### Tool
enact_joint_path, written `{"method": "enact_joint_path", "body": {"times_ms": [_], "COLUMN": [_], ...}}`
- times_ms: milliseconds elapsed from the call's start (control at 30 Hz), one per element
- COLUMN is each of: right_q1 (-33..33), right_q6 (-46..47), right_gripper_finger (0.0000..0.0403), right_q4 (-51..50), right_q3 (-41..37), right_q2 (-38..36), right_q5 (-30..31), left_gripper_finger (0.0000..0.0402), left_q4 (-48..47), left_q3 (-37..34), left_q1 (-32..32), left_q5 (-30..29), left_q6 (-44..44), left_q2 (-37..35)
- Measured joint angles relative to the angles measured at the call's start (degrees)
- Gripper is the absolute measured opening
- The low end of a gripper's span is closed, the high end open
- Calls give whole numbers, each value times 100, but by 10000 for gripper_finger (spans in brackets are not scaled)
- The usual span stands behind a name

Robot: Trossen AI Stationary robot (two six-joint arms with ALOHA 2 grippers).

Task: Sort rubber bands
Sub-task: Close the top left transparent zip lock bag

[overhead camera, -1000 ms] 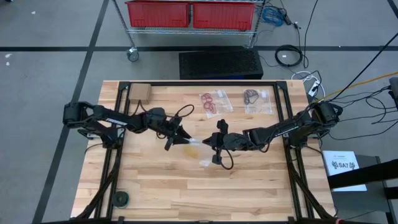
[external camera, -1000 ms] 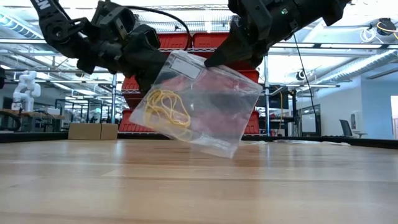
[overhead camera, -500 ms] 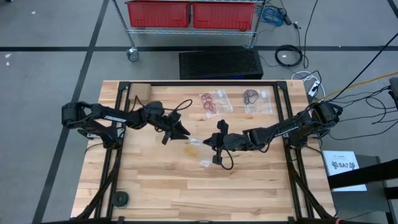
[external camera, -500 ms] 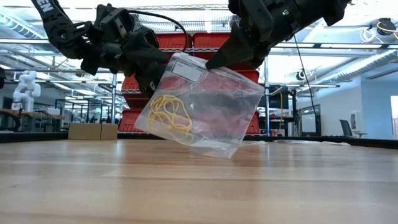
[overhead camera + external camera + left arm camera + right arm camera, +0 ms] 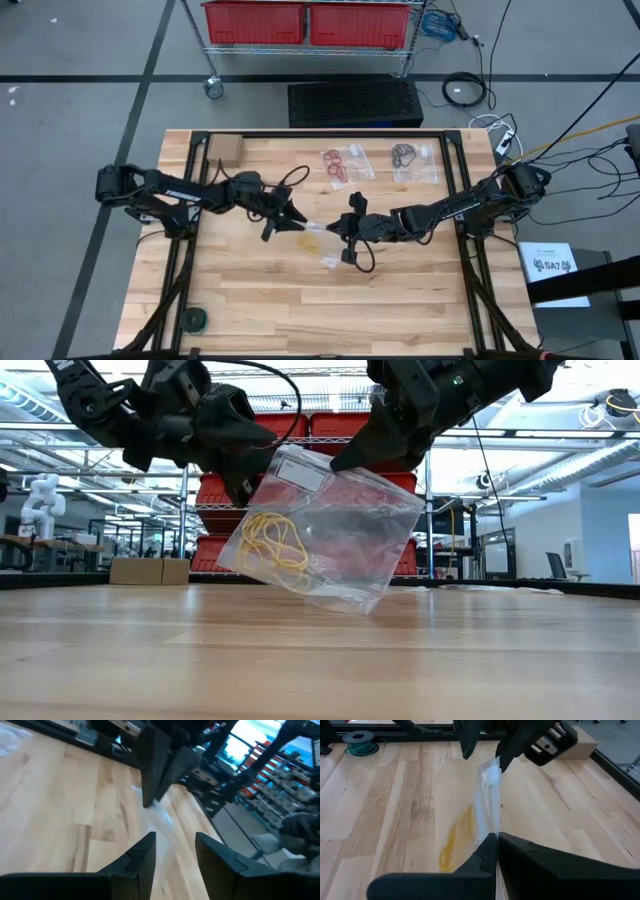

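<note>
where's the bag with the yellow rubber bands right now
In the high view the clear bag hangs above mid-table between the left gripper and right gripper, which pinches it; yellow rubber bands inside.

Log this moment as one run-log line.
right gripper: shut on bag, lifted | left gripper: open, beside bag top | yellow bands: in bag | two filled bags: far side of table

Right claw [image 5: 496,841]: fingers pressed together on the near edge of the clear bag [image 5: 487,802], which stands edge-on above the tabletop [image 5: 395,805].
Rubber bands [image 5: 456,837]: a yellow tangle seen inside the bag, low down.
Left claw [image 5: 487,742]: beyond the bag, fingers spread, either side of its far corner.
Green spool [image 5: 361,740]: on the tabletop, well apart from the bag.
Cardboard box [image 5: 582,740]: past the left claw.
</note>
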Motion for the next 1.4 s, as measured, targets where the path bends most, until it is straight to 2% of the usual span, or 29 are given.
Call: {"method": "enact_joint_path", "body": {"times_ms": [233,900,1400], "right_q1": [0,0,0], "right_q6": [0,-18,-42], "right_gripper_finger": [0,0,0], "right_q4": [5,13,13], "right_q3": [0,-2,-2], "right_q2": [0,0,0], "right_q5": [1,3,3], "left_gripper_finger": [141,137,42], "left_q4": [65,55,-200], "left_q3": [0,172,306], "left_q1": [-7,-215,-227], "left_q5": [-439,-613,-520], "left_q6": [41,307,350], "left_q2": [0,116,275]}}
